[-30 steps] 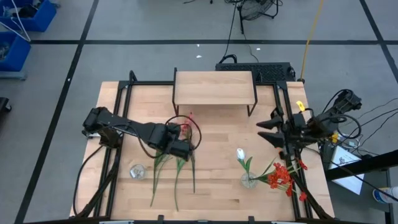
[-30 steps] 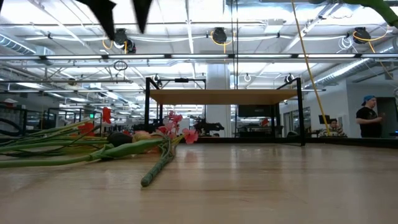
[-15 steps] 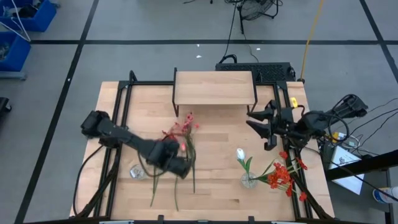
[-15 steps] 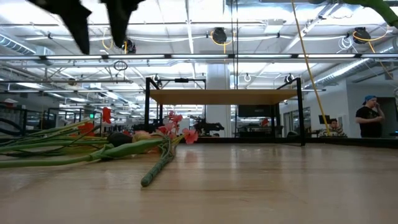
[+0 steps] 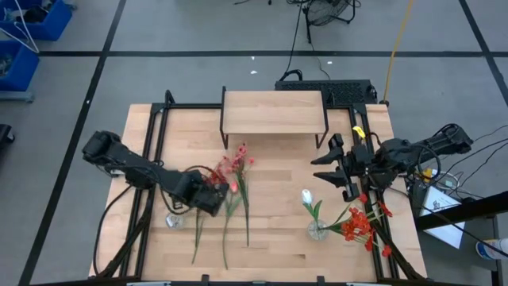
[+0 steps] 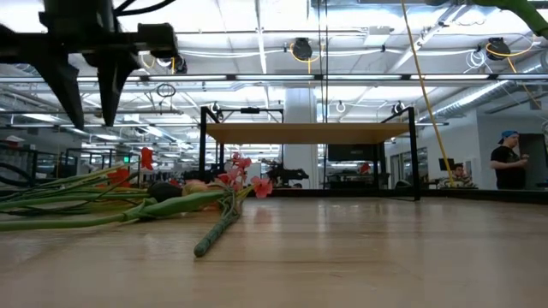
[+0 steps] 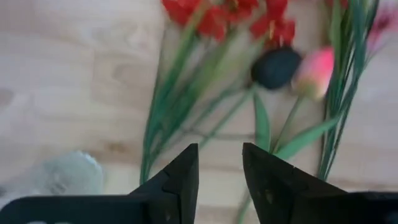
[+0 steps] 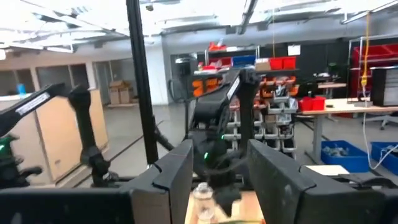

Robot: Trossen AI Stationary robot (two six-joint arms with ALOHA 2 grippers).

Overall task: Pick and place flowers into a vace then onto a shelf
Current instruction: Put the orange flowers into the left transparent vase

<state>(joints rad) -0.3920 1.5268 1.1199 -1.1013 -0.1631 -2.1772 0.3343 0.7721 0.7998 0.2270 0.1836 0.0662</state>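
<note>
Several flowers (image 5: 225,208) lay loose on the tabletop (image 5: 274,171) at its near left, green stems fanned toward the front edge and red and pink blossoms pointing toward the shelf; a pink bud (image 7: 314,71) lay among them. The left hand (image 5: 208,197) hung just above these stems, its two dark fingers (image 7: 180,177) a narrow gap apart with nothing between them. A small clear glass vase (image 5: 173,220) stood on the tabletop just beside the left arm, near the stems. At the near right a second clear vase (image 5: 317,231) stood upright holding a white bud (image 5: 306,195) and a spray of red blossoms (image 5: 361,225) that leaned toward the right edge. The right hand (image 5: 332,167) was raised above the tabletop behind that vase, fingers partly apart and gripping nothing, pointing toward the middle. Farther back, the shelf (image 5: 273,112) stood at the rear centre of the tabletop, its plank top bare. Beyond the tabletop a person (image 6: 509,160) stood in the room.
</note>
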